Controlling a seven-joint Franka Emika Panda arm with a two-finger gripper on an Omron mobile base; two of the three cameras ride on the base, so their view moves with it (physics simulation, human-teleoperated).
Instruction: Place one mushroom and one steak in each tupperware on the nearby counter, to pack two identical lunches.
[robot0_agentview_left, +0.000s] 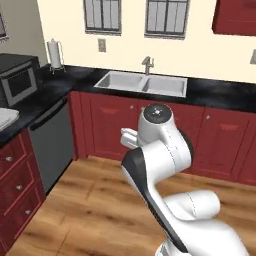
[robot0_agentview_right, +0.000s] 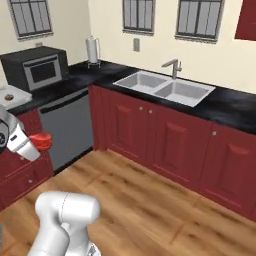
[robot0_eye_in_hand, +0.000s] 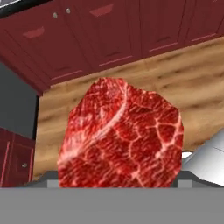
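Claw (robot0_agentview_right: 39, 144) pinching a marbled red steak (robot0_eye_in_hand: 120, 135) up in the air, way above the wood floor (robot0_agentview_right: 150, 210), near dark red cabinets (robot0_eye_in_hand: 109, 35).

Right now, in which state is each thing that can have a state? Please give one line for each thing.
steak: held in the gripper, lifted in the air above the wooden floor
gripper: closed on the steak, jaws set wide
tupperware: on the counter beside the microwave; contents cannot be told
microwave: door shut
dishwasher: door shut
cabinet doors: all shut
faucet: no water running
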